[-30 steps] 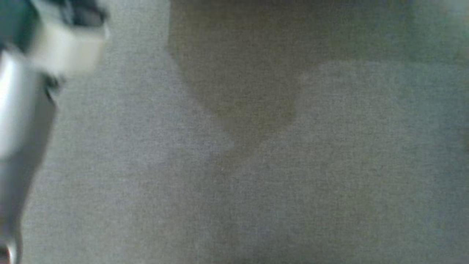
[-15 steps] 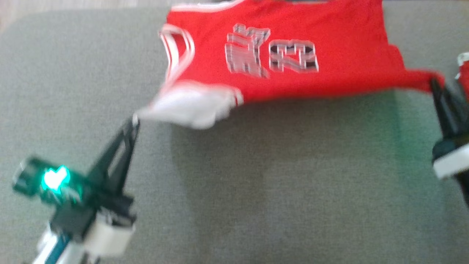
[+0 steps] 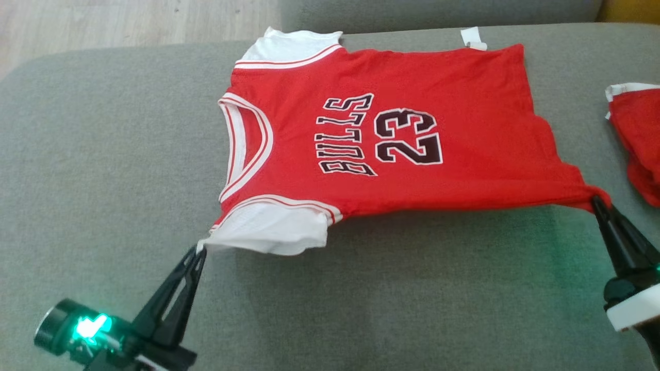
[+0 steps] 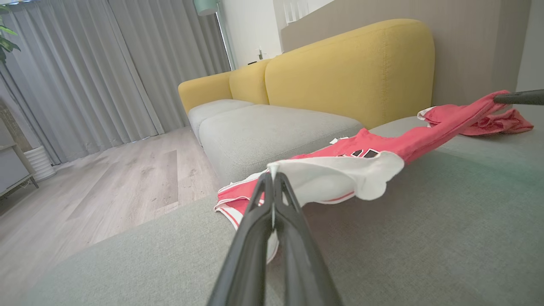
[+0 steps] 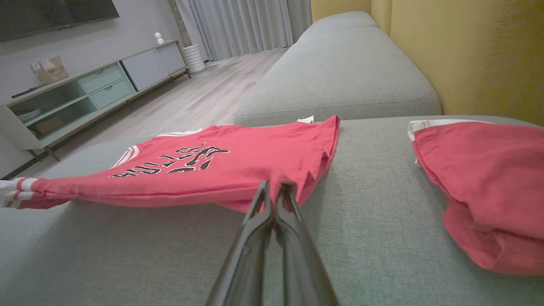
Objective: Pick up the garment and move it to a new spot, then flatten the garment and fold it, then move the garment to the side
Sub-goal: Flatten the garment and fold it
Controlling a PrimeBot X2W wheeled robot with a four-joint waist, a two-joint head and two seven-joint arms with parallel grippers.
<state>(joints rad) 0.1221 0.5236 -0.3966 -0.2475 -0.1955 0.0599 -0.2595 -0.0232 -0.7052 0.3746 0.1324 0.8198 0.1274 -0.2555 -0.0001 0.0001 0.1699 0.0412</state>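
The garment is a red jersey with white sleeves and "BULLS 23" printed on it, spread front up over the grey sofa cushion. My left gripper is shut on the tip of its near white sleeve, lifting it off the cushion. My right gripper is shut on the near hem corner, pulling it taut. The jersey's near edge hangs stretched between the two grips above the cushion; its far edge rests on the cushion.
A second red piece of clothing lies bunched at the cushion's right, close to my right gripper. Yellow backrests stand behind the seat. Wooden floor begins past the cushion's far left edge. Another grey seat cushion adjoins beyond.
The head camera has swung from blurred cushion fabric to the whole jersey. Over the last half second the picture shifted down and sharpened; both grippers keep their hold on the sleeve and hem.
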